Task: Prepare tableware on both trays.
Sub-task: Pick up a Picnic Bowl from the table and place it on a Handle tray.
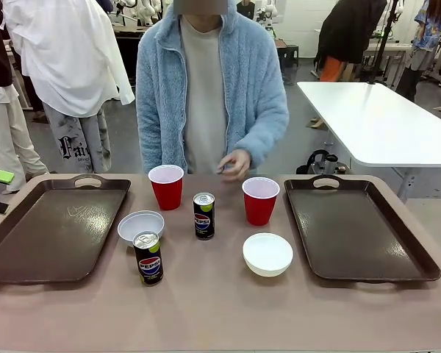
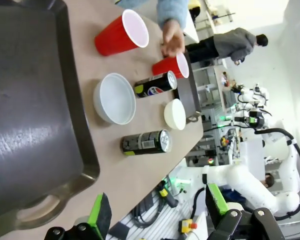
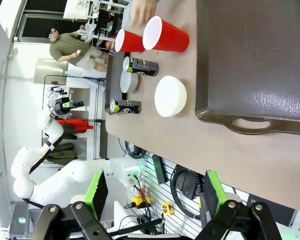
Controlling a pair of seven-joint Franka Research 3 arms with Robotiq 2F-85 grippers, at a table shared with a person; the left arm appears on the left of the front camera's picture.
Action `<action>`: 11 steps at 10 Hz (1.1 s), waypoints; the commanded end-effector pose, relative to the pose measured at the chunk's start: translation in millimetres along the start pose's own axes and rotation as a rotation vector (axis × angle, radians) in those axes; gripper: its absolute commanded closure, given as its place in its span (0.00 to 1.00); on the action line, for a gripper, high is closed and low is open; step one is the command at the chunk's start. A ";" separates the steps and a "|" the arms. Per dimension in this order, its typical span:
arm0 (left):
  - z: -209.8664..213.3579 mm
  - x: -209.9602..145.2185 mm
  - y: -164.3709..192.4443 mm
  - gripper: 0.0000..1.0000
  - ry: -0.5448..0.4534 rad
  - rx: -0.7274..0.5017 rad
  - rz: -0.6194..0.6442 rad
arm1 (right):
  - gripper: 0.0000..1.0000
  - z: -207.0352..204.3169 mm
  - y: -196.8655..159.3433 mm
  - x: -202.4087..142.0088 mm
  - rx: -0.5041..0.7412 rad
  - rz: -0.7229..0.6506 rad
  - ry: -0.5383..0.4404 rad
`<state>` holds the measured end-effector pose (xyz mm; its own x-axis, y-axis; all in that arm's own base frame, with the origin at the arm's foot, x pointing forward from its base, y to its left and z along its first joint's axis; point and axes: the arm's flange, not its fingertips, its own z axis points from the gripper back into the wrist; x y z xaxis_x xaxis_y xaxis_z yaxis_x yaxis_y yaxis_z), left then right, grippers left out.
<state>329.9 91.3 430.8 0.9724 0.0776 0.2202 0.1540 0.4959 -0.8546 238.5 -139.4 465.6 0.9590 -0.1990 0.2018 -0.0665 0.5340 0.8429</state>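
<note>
Front view shows you a task not yet begun: the large dark brown rectangular plastic left tray (image 1: 51, 228) and right tray (image 1: 356, 228) lie bare. All the tableware stands on the table (image 1: 220, 316) between them: left red plastic cup (image 1: 166, 187), right red cup (image 1: 260, 200), far black Pepsi can (image 1: 203, 215), near Pepsi can (image 1: 148, 257), left small white bowl (image 1: 140, 225), right white bowl (image 1: 267, 254). Your left gripper (image 2: 157, 207) and right gripper (image 3: 154, 192) hang with jaws spread wide, holding nothing. Judge all six pieces left to place.
</note>
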 end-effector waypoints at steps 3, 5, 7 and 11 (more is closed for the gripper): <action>-21.0 22.6 -45.3 0.00 -0.062 0.294 -0.027 | 0.00 -0.1 0.1 3.1 0.014 0.009 -0.009; -55.3 58.3 -94.0 0.00 -0.021 0.467 -0.058 | 0.00 -0.1 0.1 3.1 0.014 0.009 -0.009; -103.0 86.9 -122.6 0.00 0.038 0.661 -0.113 | 0.00 -0.1 0.1 3.1 0.014 0.009 -0.009; -206.0 98.9 -101.2 0.00 0.224 0.980 -0.133 | 0.00 -0.1 0.1 3.1 0.014 0.009 -0.009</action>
<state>432.6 -117.7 441.6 0.9839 -0.1348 0.1177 0.1475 0.9833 -0.1071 239.0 -139.2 466.5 0.9586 -0.2002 0.2023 -0.0656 0.5363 0.8415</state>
